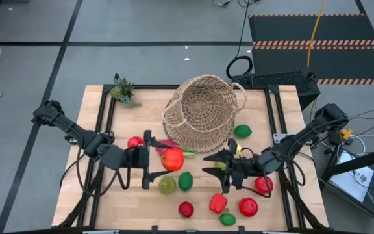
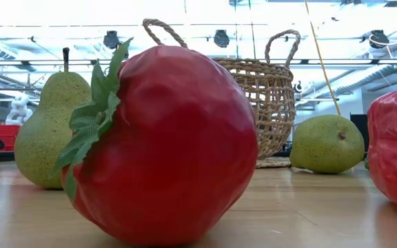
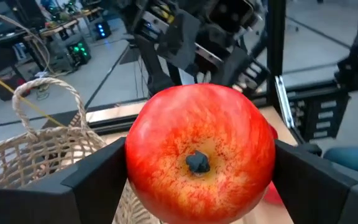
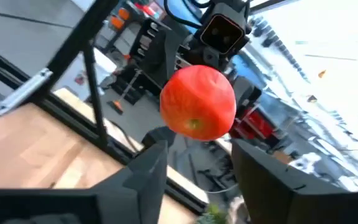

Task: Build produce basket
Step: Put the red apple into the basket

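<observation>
Wooden table (image 1: pixel 109 195) with basket (image 1: pixel 203 110) standing upright. Left gripper (image 1: pixel 149 168) grasps red apple (image 1: pixel 172 158) across its middle; smooth and light, probably slippery. Right gripper (image 1: pixel 226 170) released, holding nothing.

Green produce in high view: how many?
At least 5 green pieces: one right of the basket, two side by side mid-table, one at the near edge, one partly under the right gripper. More may be hidden.

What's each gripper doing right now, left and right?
Left gripper: closed on a red apple, beside the basket.
Right gripper: empty; partly open.
</observation>
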Controlling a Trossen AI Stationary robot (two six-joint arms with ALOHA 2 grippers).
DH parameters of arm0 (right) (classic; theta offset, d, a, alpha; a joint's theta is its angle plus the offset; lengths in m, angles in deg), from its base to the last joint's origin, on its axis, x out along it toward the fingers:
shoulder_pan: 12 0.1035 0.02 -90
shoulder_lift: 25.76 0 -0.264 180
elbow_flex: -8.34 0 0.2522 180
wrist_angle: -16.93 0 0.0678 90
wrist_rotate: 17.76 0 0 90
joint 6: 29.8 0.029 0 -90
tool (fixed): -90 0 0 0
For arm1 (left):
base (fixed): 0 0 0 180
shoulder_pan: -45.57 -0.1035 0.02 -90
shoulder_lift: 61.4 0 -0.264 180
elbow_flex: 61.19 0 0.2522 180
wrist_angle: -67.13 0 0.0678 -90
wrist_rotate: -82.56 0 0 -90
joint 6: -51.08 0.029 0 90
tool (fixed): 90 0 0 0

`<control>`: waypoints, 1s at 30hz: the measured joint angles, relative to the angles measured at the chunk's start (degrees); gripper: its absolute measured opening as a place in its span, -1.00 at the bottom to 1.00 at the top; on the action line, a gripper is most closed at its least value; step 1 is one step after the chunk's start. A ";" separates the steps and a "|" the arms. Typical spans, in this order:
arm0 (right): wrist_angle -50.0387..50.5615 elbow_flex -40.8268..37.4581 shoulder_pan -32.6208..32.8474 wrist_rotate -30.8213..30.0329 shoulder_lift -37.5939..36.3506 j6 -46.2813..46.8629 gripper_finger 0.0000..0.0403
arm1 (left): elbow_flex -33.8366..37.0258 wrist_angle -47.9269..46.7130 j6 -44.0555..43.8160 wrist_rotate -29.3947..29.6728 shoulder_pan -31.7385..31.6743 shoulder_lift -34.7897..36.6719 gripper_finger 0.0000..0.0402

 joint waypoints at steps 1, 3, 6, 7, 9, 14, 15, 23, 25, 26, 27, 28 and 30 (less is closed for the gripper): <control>-0.59 0.00 0.22 -0.87 0.29 -1.09 -0.06 | 0.00 0.52 -0.43 0.01 0.00 0.00 0.77; -1.01 0.00 0.75 -2.08 0.73 -3.14 0.01 | 0.02 1.55 -1.26 -0.02 0.00 0.00 0.77; -1.73 0.00 1.32 -3.39 1.37 -5.76 0.12 | 0.02 3.97 -2.73 -0.05 -0.06 -0.55 0.77; -1.85 0.00 1.40 -3.46 1.44 -6.54 0.16 | 0.02 4.51 -2.73 -0.15 -0.14 -0.82 0.77; -2.92 0.00 1.66 -3.46 1.93 -7.59 0.25 | 0.02 5.83 -2.76 -1.36 -0.15 -1.77 0.77; -7.04 0.00 2.06 -3.31 4.61 -14.27 0.56 | 0.04 11.01 -1.31 -3.28 -0.30 -5.09 0.77; -7.78 0.00 2.19 -3.30 5.21 -16.11 0.64 | 0.04 11.84 -0.91 -3.27 -0.44 -5.79 0.77; -15.70 0.00 3.24 -3.22 8.28 -28.18 0.95 | 0.07 15.91 -2.53 -3.26 -1.39 -8.30 0.77; -16.55 0.00 3.34 -3.22 8.73 -29.99 0.97 | 0.07 16.03 -3.53 -3.16 -1.63 -8.29 0.77; -16.40 0.00 3.49 -3.13 8.79 -30.39 0.98 | 0.07 16.40 -4.00 -3.15 -1.84 -8.41 0.77; -16.28 -0.02 3.56 -2.92 8.81 -30.62 0.98 | 0.07 17.05 -4.29 -3.11 -1.92 -8.73 0.77; -16.33 -0.02 3.56 -2.90 8.77 -31.04 0.98 | 0.07 17.51 -4.42 -3.15 -1.95 -8.98 0.77; -16.37 -0.02 3.56 -2.91 8.67 -31.48 0.98 | 0.11 17.70 -4.37 -3.39 -1.99 -9.24 0.77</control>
